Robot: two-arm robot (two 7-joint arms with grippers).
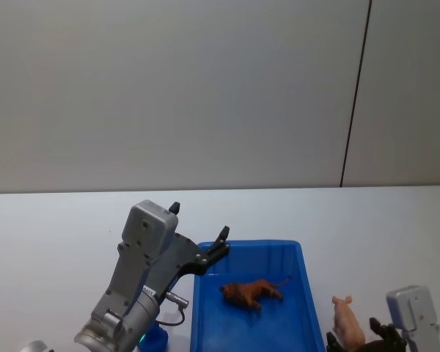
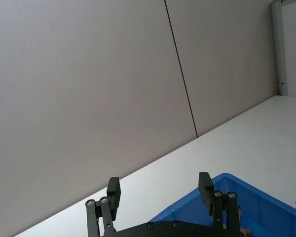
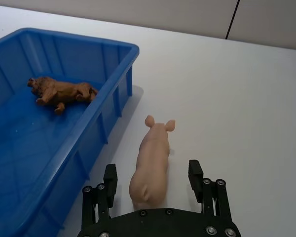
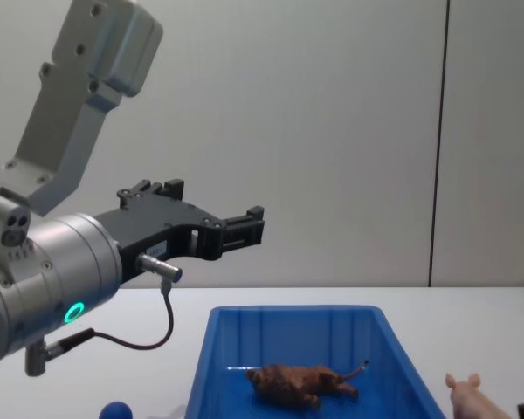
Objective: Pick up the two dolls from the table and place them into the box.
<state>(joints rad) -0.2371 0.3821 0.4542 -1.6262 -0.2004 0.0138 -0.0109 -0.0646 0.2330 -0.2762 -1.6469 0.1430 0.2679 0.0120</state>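
Observation:
The blue box (image 1: 306,282) stands on the white table (image 1: 51,227). A brown furry doll (image 1: 251,292) lies on its side inside the box (image 3: 113,96), also seen as the brown doll (image 3: 64,92) in the right wrist view and the brown doll (image 4: 301,382) in the chest view. A pale pink doll (image 3: 150,165) lies on the table just right of the box, its rear end between the open fingers of my right gripper (image 3: 153,174), which are not touching it. My left gripper (image 1: 199,224) hangs open and empty above the box's far left corner.
A dark-blue rounded thing (image 4: 116,410) sits on the table left of the box, under my left arm. A grey wall rises behind the table. Bare tabletop stretches to the right of the pink doll (image 1: 347,319).

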